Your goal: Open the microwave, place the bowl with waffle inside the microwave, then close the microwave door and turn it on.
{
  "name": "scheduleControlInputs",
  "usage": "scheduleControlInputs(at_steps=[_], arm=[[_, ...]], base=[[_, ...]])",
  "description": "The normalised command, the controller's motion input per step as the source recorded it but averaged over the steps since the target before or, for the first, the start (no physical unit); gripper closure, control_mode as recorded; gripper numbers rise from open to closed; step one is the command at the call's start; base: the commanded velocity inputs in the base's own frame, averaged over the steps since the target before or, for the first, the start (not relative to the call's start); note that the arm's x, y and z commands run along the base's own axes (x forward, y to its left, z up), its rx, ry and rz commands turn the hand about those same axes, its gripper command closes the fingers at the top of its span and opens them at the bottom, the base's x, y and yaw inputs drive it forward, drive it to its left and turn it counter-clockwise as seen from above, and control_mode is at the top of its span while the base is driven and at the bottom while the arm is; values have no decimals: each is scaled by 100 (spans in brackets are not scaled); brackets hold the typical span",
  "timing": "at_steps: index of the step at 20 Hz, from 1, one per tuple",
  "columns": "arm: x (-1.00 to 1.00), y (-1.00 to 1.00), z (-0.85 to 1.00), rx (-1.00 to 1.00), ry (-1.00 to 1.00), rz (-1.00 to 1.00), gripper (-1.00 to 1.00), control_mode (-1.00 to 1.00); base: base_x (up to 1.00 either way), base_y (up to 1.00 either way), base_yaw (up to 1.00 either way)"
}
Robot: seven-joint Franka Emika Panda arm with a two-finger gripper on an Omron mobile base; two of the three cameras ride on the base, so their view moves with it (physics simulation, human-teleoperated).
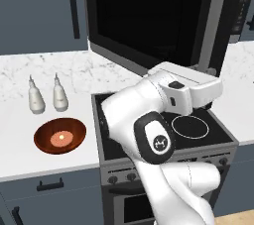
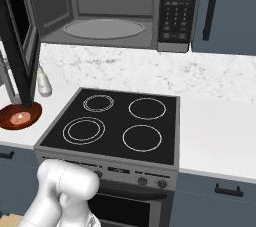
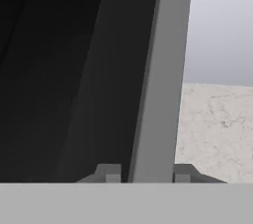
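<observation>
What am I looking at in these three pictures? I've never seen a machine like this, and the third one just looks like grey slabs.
It is a simulated kitchen with a white robot arm on a drivable base. Two pictures come from cameras on that base, behind the arm to its left and right. The third comes from a camera on the arm's hand, looking along its tool.

The microwave above the stove is open; its grey interior and round turntable show. The microwave door is swung out to the left. Those grey slabs are that door's edge, seen very close, sitting between the tool's two fingertips. Whether they clamp it I cannot tell.

On the white counter, left of the stove, sits a reddish-brown bowl with a small waffle inside, and behind it two pale bottles.
</observation>
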Motion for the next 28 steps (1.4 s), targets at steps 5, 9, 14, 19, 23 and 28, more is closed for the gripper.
scheduleControlInputs(at_steps=[5,9,14,19,23,28], arm=[[9,57,-6,-8,4,-7,-100,-100],[2,11,-1,-1,0,0,-100,-100],[0,4,-6,1,-1,3,-100,-100],[-27,2,3,10,-4,19,-100,-100],[-45,9,6,8,0,26,-100,-100],[-63,-1,23,5,0,29,-100,-100]], base=[[0,0,0],[0,0,0],[0,0,0],[0,0,0],[0,0,0],[0,0,0]])
